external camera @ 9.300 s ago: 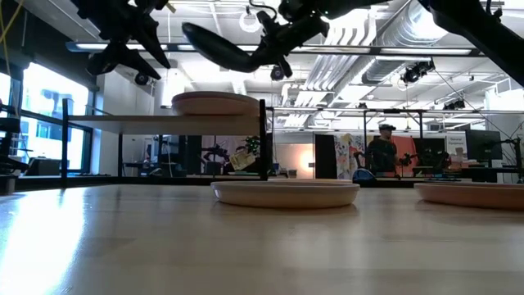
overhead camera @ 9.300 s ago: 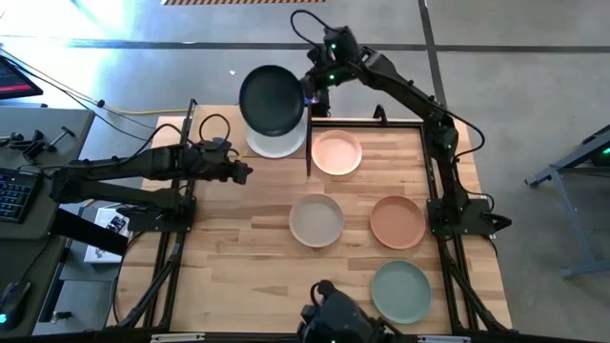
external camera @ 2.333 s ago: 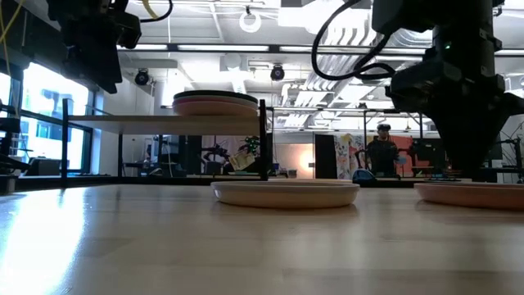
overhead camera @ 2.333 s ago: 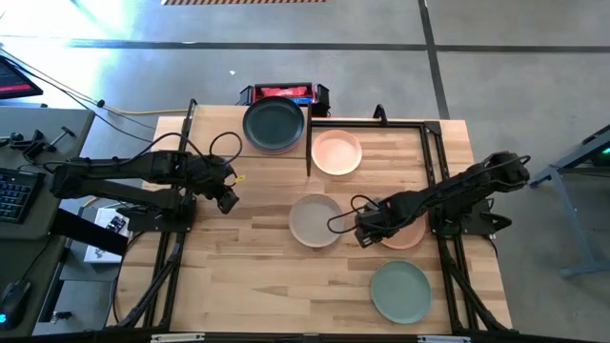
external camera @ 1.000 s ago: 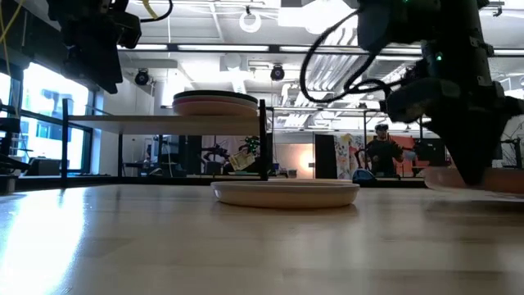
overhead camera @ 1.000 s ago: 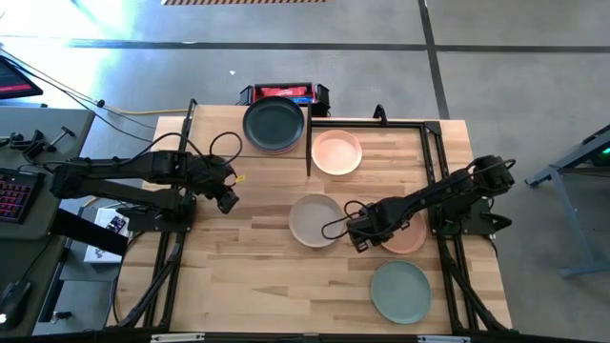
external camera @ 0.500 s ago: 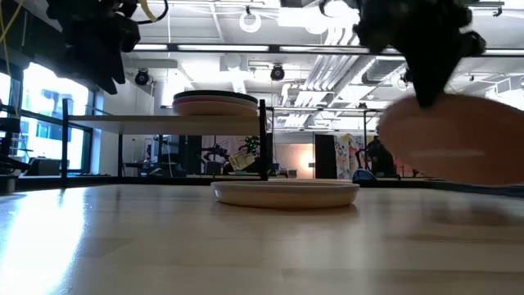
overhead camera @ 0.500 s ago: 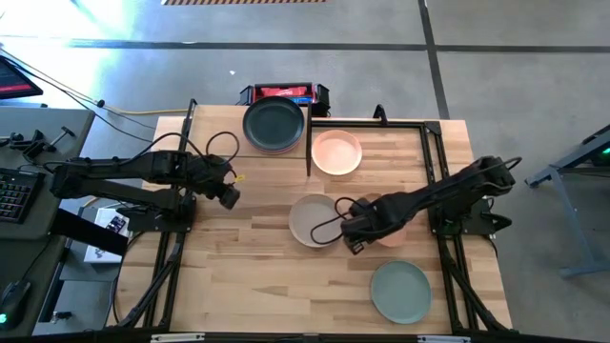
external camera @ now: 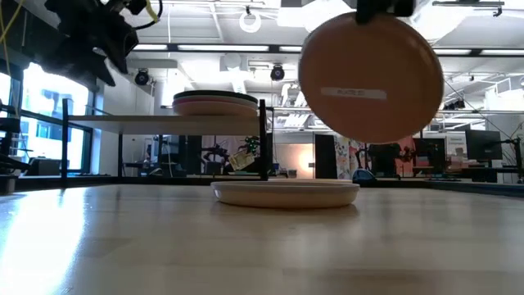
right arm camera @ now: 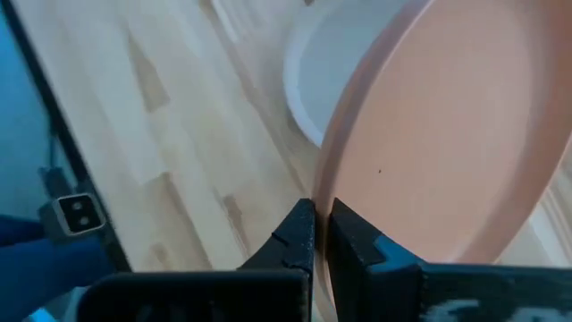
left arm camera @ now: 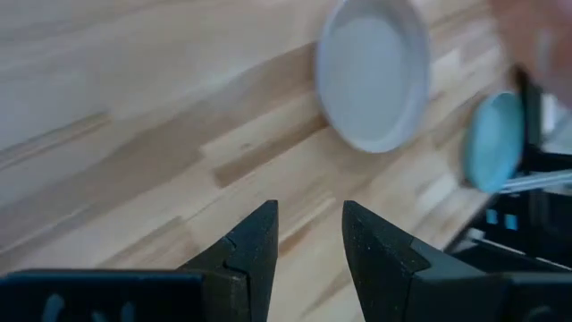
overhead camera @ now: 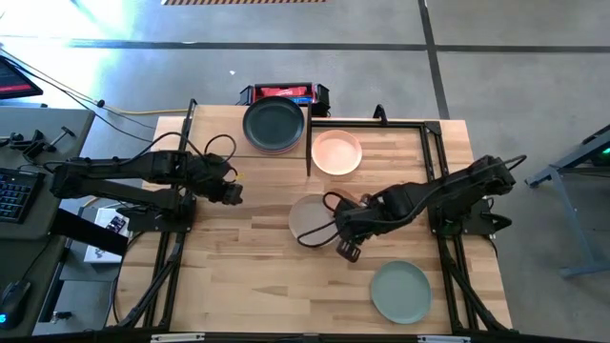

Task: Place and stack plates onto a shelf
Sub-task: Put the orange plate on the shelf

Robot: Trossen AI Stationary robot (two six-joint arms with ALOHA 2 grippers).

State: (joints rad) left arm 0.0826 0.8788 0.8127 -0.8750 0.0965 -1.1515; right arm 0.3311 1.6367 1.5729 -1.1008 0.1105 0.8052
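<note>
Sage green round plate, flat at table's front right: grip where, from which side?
Likely pinch the sage green plate by its rim, one finger inside, one outside, from above at the edge nearest the right arm. Flat on the wooden tabletop, only its lip is graspable. The right end effector grips the terracotta plate likewise.

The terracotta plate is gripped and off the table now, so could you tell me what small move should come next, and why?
Probably lower it onto the beige plate. The right gripper pinches the terracotta plate by its rim, hanging on edge over the beige plate.
</note>
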